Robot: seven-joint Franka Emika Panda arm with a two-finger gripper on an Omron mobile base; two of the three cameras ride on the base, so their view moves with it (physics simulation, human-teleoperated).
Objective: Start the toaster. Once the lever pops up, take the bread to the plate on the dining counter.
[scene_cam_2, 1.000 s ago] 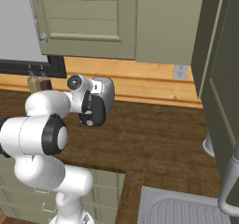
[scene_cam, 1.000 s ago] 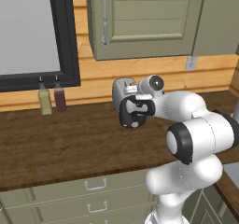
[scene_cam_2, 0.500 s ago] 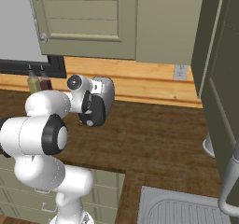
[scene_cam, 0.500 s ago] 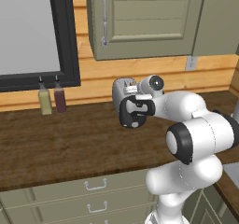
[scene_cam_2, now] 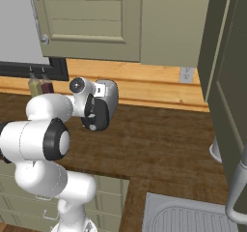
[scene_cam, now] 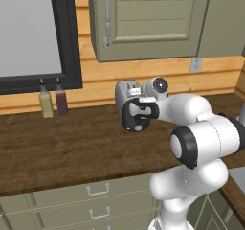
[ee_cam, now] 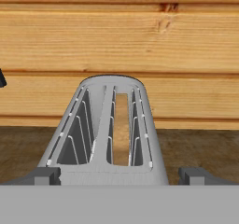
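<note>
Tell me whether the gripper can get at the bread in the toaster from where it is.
Probably yes. The open gripper sits right at the toaster, looking along its top; the bread stands in the right-hand slot with nothing over it. It sits deep, though, so little edge shows to pinch.

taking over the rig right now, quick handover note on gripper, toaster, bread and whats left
Gripper: open, holding nothing, its two dark fingertips wide apart at the near end of the toaster.
Small silver-grey two-slot toaster: stands on the dark brown wood-grain counter against the wooden wall.
Tan bread slice: sits down in the right-hand slot as the hand view shows it; the other slot is empty.
Done: arm brought up to the toaster. Whether the lever has been pressed cannot be told.
Left: start the toaster if not started, wait for the pop, carry the bread to the plate.
</note>
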